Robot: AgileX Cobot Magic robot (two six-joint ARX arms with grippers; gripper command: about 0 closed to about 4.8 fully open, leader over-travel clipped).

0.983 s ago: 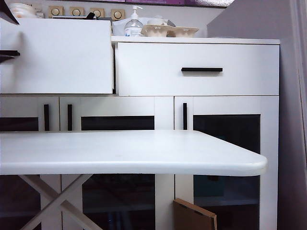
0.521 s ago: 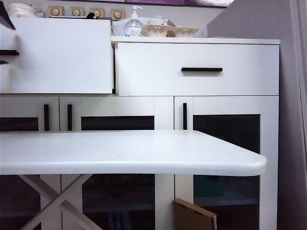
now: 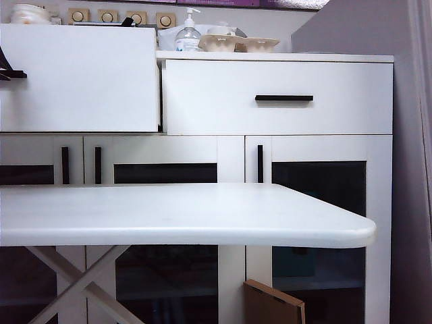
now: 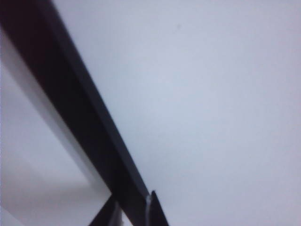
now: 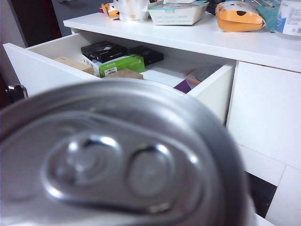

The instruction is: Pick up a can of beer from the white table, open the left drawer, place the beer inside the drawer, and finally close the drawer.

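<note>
can of beer (image 5: 117,155) sits right up against the right wrist camera, lid and pull tab filling the view; the right gripper's fingers aren't visible, so can't tell if they pinch it. beyond the can the left drawer (image 5: 42,70) stands pulled open, with a green box (image 5: 117,64) and black boxes (image 5: 103,50) inside. left gripper (image 4: 131,214) has its fingertips pinched on the drawer's black bar handle (image 4: 80,117), against the white front.

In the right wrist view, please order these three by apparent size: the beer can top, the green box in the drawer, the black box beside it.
1. Beer can top, but it is nearest the camera.
2. Green box and black box look alike.
</note>
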